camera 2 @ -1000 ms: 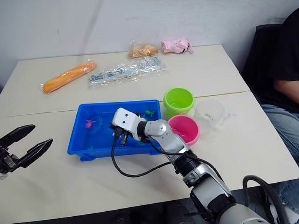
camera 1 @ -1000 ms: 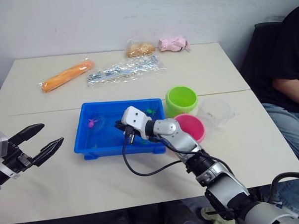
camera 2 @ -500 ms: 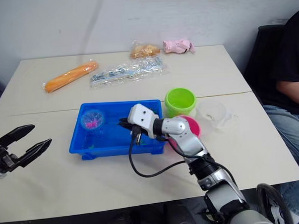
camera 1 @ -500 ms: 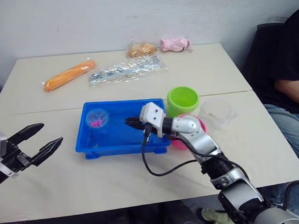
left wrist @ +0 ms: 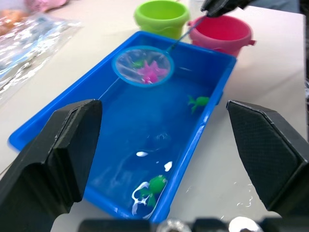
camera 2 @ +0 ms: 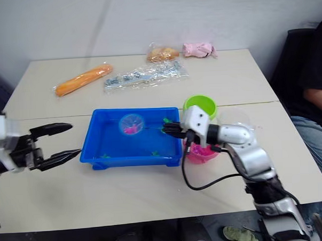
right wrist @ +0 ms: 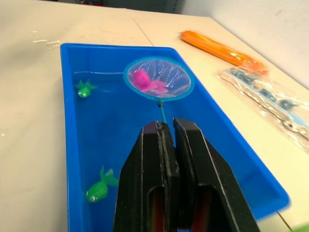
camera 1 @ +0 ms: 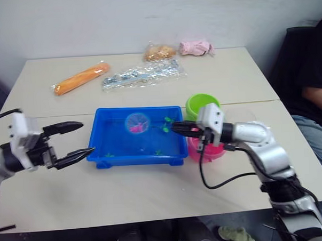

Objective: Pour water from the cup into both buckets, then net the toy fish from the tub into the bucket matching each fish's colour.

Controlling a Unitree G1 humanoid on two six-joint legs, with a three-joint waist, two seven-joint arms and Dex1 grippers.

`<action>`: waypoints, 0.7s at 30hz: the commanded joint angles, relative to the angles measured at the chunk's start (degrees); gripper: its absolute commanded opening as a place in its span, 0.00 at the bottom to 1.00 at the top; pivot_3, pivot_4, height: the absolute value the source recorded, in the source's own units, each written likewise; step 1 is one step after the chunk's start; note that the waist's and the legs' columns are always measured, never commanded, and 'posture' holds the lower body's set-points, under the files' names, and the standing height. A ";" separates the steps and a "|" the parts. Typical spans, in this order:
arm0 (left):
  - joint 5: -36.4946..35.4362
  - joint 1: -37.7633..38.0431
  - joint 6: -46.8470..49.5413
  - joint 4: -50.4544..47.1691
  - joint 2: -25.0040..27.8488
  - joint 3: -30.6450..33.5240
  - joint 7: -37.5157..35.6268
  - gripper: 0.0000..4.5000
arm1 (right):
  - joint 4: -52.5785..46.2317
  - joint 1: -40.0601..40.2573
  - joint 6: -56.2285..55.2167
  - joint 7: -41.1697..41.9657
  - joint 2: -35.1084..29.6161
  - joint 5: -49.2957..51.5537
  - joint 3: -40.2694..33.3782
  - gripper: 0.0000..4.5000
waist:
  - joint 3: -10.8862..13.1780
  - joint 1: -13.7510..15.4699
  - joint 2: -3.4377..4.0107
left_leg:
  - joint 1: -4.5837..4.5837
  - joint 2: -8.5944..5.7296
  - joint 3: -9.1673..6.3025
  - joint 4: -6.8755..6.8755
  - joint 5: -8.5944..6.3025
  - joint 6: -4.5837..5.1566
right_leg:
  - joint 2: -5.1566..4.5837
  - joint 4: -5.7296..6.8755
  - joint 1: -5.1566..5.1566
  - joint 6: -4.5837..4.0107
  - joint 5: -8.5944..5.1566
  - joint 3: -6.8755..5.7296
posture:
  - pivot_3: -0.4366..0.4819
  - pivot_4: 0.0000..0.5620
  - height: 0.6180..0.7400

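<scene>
Blue-rimmed round net (right wrist: 158,79) with a pink toy fish (right wrist: 147,81) in its mesh hangs above the shallow blue plastic tub (camera 1: 103,155), its thin handle running lengthwise toward the pink bucket (left wrist: 221,34). The right gripper (camera 1: 178,128) reaches level over the tub's end, fingers pinched on the handle. The left gripper (camera 1: 76,139) moves toward the tub, fingers spread wide.

The tub (camera 1: 138,153) sits mid-desk (camera 1: 153,190), with bare desk along its near side and to its left, where the left gripper (camera 1: 79,139) hangs with jaws wide apart. Over the tub the net (camera 1: 136,122) and its handle cross the right half, held pinched in the right gripper (camera 1: 177,128). The green bucket (camera 1: 202,105) and pink bucket (camera 1: 205,149) crowd the tub's right end. Bags (camera 1: 143,74) line the far desk; a person (camera 1: 317,76) sits at the right edge.
</scene>
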 commanded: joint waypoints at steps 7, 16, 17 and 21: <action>3.08 -17.83 0.07 7.99 -4.07 -13.85 -5.64 0.99 | -17.45 13.17 6.65 -2.79 -8.85 11.10 -19.59 0.00 | 0.01 0.87 0.02 | -0.13 0.02 -0.01 0.02 0.00 0.00 | 0.06 -0.10 -0.07 0.01 0.00 -0.01 | 0.48 0.27 1.00; 4.14 -23.66 -2.04 13.73 -10.43 -16.54 -8.28 0.99 | -24.99 34.70 0.75 -1.00 -9.89 12.81 -39.71 0.00 | 0.00 1.29 0.02 | -0.61 0.02 0.13 0.34 0.03 -0.02 | 0.15 0.43 -0.67 0.03 0.00 0.18 | 0.48 0.27 1.00; 4.30 -24.24 -2.34 14.11 -11.30 -17.14 -8.49 0.99 | -24.49 37.85 -1.73 -0.12 -9.45 11.01 -41.67 0.00 | 0.00 1.40 0.03 | -0.59 0.04 0.15 0.40 0.05 -0.04 | 0.18 0.50 -0.67 0.03 0.00 0.22 | 0.48 0.27 1.00; 5.10 -25.52 -3.36 14.87 -13.62 -18.04 -8.88 0.99 | -21.82 44.10 -10.96 1.12 -8.56 5.55 -44.12 0.00 | -0.01 1.93 0.02 | -0.56 0.03 0.15 0.67 0.07 -0.01 | 0.17 0.67 -0.59 0.07 0.03 0.25 | 0.48 0.27 1.00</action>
